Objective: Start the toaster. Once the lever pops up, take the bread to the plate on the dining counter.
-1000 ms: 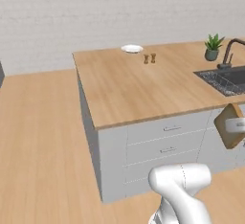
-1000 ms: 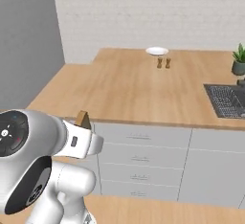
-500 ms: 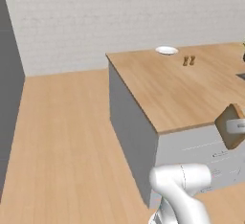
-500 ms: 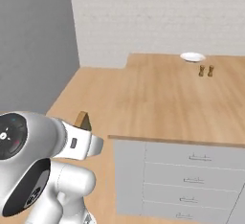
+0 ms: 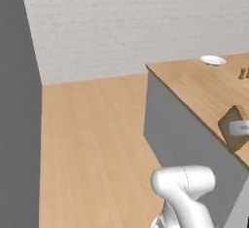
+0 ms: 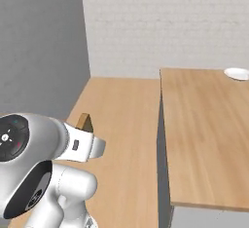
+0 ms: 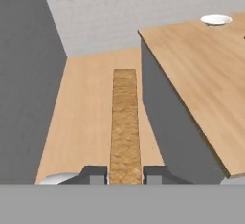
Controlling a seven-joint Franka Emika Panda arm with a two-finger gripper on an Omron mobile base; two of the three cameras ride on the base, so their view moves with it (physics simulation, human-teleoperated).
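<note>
My gripper (image 7: 125, 175) is shut on the bread (image 7: 125, 122), a light-brown slice seen edge-on between the two fingertips. In the left base view the bread (image 5: 232, 126) hangs at the right edge, in front of the dining counter (image 5: 204, 91); in the right base view the bread (image 6: 85, 122) sticks up from the hand at the left. The white plate (image 5: 213, 60) lies far off on the light-wood top, near its back corner. It is the same plate (image 6: 237, 73) at the right edge of the right base view and the plate (image 7: 216, 20) at the hand view's top right. The toaster is out of view.
A dark grey wall (image 5: 19, 100) runs along the left and a white brick wall (image 5: 126, 22) closes the back. Wood floor (image 5: 92, 134) lies between the grey wall and the counter's grey side (image 5: 180, 134). Two small brown shakers (image 5: 242, 73) stand on the counter beyond the bread.
The whole picture has swung: the base has turned, so the counter slid to the right and the grey wall came in at the left. The bread stays in the gripper.
</note>
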